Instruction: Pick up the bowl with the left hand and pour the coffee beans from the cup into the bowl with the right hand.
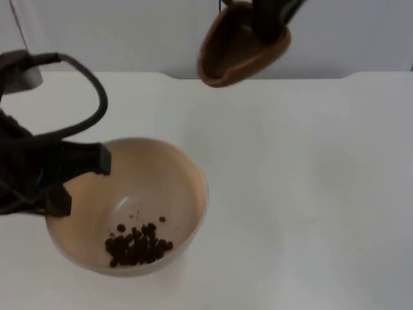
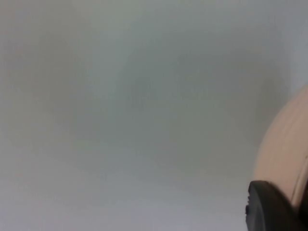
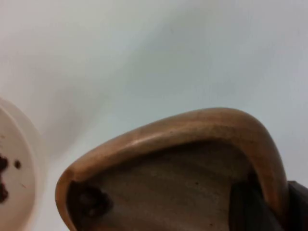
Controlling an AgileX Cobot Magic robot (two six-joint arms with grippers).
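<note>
A white desk (image 1: 303,194) carries the scene, and the pale bowl (image 1: 132,206) serves as the landmark. The bowl appears to be lifted slightly and tipped toward the camera, with a small heap of dark coffee beans (image 1: 137,245) lying in its near, low side. The brown wooden cup (image 1: 240,46) hangs in the air well beyond the bowl, toward the grey partition wall, tilted so that its mouth faces back at the bowl; in the right wrist view the cup's hollow (image 3: 168,183) looks all but empty, save for one dark patch deep inside that may be a bean or a knot in the wood.

The pour seems done or nearly so. To finish it well, the bowl should be kept steady and not tipped further, since the beans sit close to its low rim, and the cup should be brought upright and carried clear without passing low over that rim.

The left tool (image 1: 77,177) is pinched on the bowl's rim on the side facing the left arm, one finger outside the wall and one inside; the left wrist view shows a black fingertip (image 2: 272,207) against the bowl's outer wall (image 2: 288,154). The right tool (image 1: 268,22) grips the cup at its far edge, fingers pressed onto the wooden wall.
</note>
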